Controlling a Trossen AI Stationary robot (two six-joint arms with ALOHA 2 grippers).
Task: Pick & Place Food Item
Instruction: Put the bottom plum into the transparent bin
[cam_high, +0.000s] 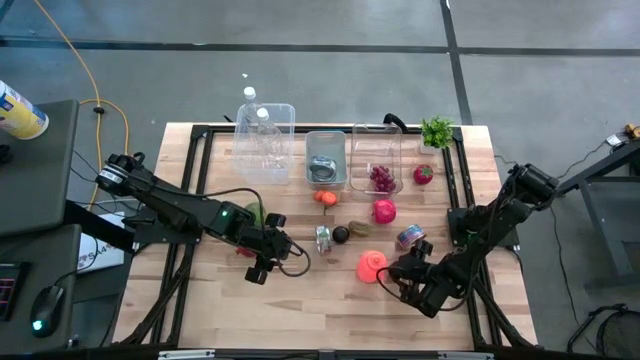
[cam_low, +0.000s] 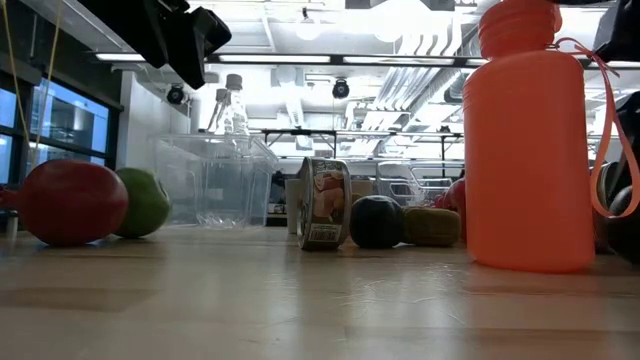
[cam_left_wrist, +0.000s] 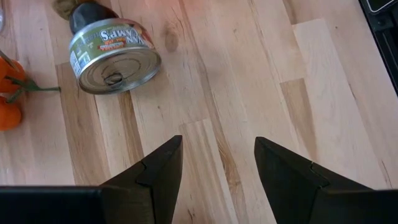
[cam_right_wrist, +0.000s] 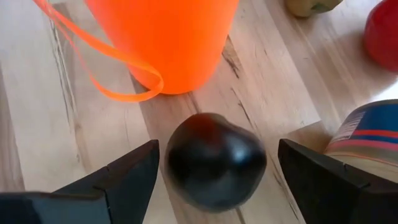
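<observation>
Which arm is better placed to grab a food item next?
Right. Its open gripper is already lined up with the dark round fruit beside the orange bottle; the left gripper is over bare wood.

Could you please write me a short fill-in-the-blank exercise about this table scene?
1. The right end effector is open and lined up with a dark, round ____.
2. Just beyond that item stands an ____ bottle with a loop strap.
3. The left end effector is open over bare wood, with a ____ lying on its side ahead of it.
4. Two clear bottles stand in the ____ bin at the table's back.

Missing words: fruit; orange; can; leftmost
</observation>
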